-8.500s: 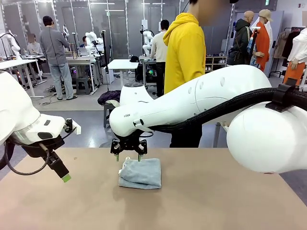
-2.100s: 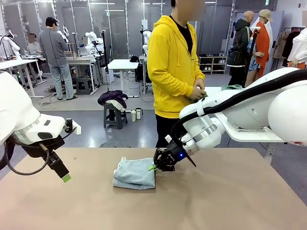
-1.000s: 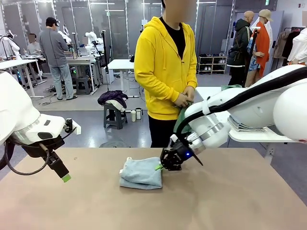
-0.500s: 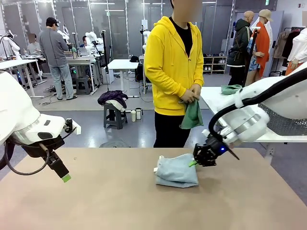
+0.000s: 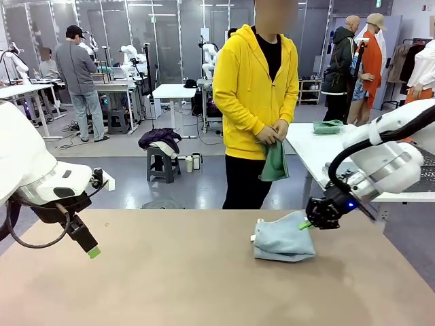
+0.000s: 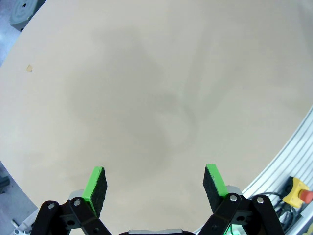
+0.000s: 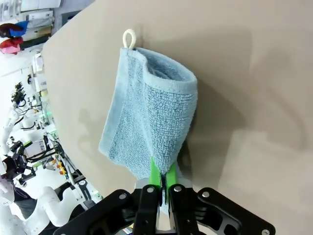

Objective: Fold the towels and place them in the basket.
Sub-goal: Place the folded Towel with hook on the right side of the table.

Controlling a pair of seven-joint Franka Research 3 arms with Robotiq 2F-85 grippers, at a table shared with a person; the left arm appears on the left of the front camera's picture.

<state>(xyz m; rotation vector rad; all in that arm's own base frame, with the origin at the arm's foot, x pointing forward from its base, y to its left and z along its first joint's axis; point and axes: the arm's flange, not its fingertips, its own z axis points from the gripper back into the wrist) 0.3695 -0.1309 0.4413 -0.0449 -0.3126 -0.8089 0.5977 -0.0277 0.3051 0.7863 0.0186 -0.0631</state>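
A folded light grey-blue towel (image 5: 283, 239) lies on the right part of the tan table (image 5: 170, 285). My right gripper (image 5: 307, 225) is shut on its upper right corner. In the right wrist view the towel (image 7: 151, 122) hangs from the pinched green pads (image 7: 154, 172), its white loop tag (image 7: 128, 38) at the far end. My left gripper (image 5: 89, 250) hovers open over the table's left side; its green fingertips (image 6: 96, 182) stand wide apart over bare table. A person in a yellow hoodie at the far side holds a green towel (image 5: 275, 161). Another green towel (image 5: 327, 126) lies on a white side table.
The white side table (image 5: 319, 153) stands beyond the table's right far corner. The table's edge with a metal rail and a yellow emergency-stop box (image 6: 294, 188) lies at the lower right of the left wrist view. Other people and workbenches are in the background.
My right gripper has dragged the grey-blue towel from the table's middle to the right. The person shifted a little, holding the green towel. The left arm has not moved.
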